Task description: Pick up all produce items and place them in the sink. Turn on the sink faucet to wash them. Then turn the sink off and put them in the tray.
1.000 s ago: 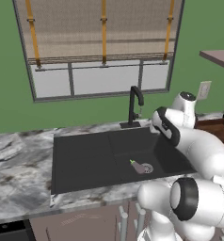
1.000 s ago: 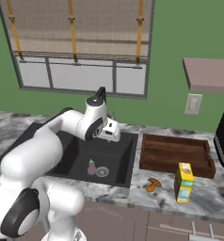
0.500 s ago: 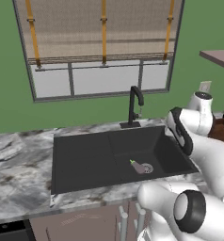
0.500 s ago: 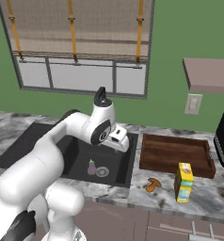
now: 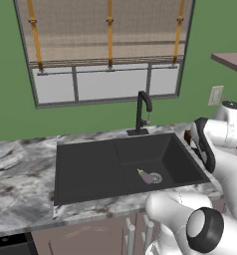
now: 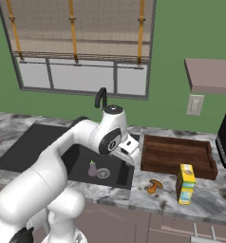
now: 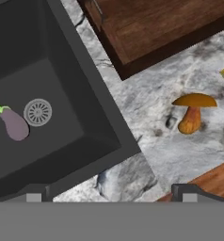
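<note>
Eggplant (image 7: 13, 124) lies beside the sink (image 7: 62, 56) drain — hand view adds orange mushroom (image 7: 193, 112) on marble; jaws apart.

Eggplant (image 7: 14, 124) in sink (image 7: 62, 61) (mushroom (image 7: 193, 112) outside)

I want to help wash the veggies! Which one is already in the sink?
The purple eggplant, lying beside the drain in the sink. The orange mushroom is out on the counter.

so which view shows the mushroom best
The hand view: the mushroom stands large and unblocked on the counter, cap and stem clear. In the right base view it is a small orange shape near the tray.
</note>
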{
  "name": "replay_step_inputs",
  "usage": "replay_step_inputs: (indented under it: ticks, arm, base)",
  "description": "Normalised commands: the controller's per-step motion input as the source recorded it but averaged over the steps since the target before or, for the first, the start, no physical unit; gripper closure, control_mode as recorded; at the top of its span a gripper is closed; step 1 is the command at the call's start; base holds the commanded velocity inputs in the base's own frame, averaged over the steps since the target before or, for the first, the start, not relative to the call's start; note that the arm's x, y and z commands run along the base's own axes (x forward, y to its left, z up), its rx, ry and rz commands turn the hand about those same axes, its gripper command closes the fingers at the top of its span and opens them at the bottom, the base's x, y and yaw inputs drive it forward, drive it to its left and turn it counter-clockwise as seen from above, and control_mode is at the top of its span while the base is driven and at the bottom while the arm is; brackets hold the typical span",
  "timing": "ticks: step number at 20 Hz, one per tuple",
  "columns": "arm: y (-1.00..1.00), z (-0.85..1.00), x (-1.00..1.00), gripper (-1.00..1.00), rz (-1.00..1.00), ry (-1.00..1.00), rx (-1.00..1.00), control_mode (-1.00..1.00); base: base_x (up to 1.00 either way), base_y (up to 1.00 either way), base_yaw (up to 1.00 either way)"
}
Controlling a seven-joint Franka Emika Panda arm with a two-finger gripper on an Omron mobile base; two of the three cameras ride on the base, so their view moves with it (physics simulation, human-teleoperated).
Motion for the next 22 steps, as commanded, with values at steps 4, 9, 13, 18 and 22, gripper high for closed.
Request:
replay_step_inputs:
  ticks: [4, 9, 13, 18, 22]
  arm:
    - [-0.53, 0.0, -0.09, -1.0, -0.14, 0.06, 0.0, -1.0]
    - [-0.58, 0.0, 0.0, -1.0, -0.11, 0.06, 0.0, -1.0]
    - [-0.54, -0.07, 0.0, -1.0, -0.11, 0.04, 0.0, -1.0]
    - [-0.34, -0.29, -0.06, -1.0, -0.11, -0.02, 0.0, -1.0]
    - [-0.25, -0.27, -0.06, -1.0, -0.1, -0.01, 0.0, -1.0]
  base:
    - [0.0, 0.0, 0.0]
    - [0.0, 0.0, 0.0]
    - [0.0, 0.0, 0.0]
    - [0.0, 0.0, 0.0]
    - [0.0, 0.0, 0.0]
